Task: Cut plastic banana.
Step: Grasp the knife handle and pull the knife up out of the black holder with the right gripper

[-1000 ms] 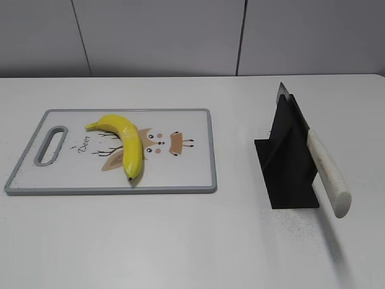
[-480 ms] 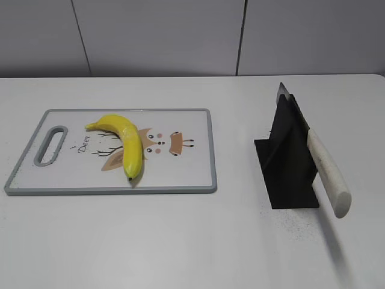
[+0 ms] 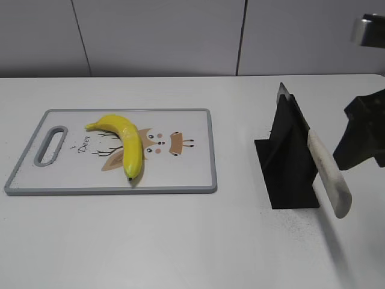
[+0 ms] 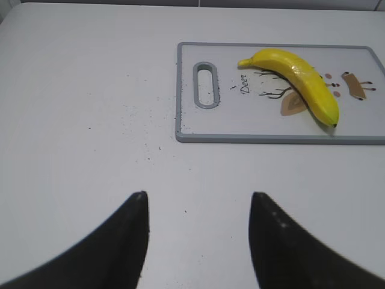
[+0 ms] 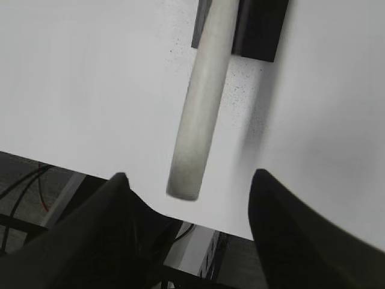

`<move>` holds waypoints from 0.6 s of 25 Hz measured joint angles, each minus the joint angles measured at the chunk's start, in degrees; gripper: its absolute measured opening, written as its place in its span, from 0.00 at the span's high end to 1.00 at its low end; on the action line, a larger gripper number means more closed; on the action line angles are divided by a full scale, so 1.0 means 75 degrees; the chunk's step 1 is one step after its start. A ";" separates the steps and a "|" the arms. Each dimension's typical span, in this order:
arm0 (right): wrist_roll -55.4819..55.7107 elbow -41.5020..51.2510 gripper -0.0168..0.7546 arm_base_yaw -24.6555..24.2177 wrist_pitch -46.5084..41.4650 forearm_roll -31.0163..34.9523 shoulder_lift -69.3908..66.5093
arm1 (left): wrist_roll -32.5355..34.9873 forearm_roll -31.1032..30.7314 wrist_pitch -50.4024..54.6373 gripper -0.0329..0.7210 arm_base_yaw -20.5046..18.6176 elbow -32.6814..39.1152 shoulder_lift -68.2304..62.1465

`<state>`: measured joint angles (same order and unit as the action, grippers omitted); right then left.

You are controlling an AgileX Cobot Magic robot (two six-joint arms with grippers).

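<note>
The plastic banana (image 3: pixel 123 141) lies whole on the white cutting board (image 3: pixel 186 174) at the left of the table; both also show in the left wrist view, banana (image 4: pixel 301 81) on board (image 4: pixel 240 129). A knife with a white handle (image 3: pixel 328 174) leans in a black stand (image 3: pixel 292 162). My right gripper (image 3: pixel 361 135) is open at the right edge, beside the handle; in the right wrist view the handle (image 5: pixel 198 114) hangs just ahead of the open jaws (image 5: pixel 186 177). My left gripper (image 4: pixel 198 195) is open and empty over bare table, short of the board.
The board has a grey rim, a handle slot (image 3: pixel 51 144) at its left end and a deer drawing. The table's near edge (image 5: pixel 90 171) shows in the right wrist view, with cables below. A grey panelled wall stands behind the table.
My right gripper has come into the exterior view at the right edge, next to the knife handle. The banana, board and knife have not moved.
</note>
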<state>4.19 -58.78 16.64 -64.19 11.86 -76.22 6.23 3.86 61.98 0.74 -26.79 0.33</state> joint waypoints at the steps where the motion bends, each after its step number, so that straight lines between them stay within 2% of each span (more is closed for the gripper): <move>1: 0.0023 -0.0065 0.37 0.0000 0.0042 0.0000 -0.0186 | 0.0000 0.0000 0.0000 0.26 0.0000 0.0000 0.0000; 11: 0.0229 -0.0254 0.38 0.0000 0.0400 0.0026 -0.1834 | 0.0000 0.0000 0.0000 0.26 0.0000 0.0000 0.0000; 15: 0.0346 -0.0254 0.43 0.0000 0.0424 0.0035 -0.2211 | 0.0000 0.0000 0.0000 0.26 0.0000 0.0000 0.0000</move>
<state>6.79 -60.69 16.64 -61.01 12.12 -92.80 6.23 3.86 61.98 0.74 -26.79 0.33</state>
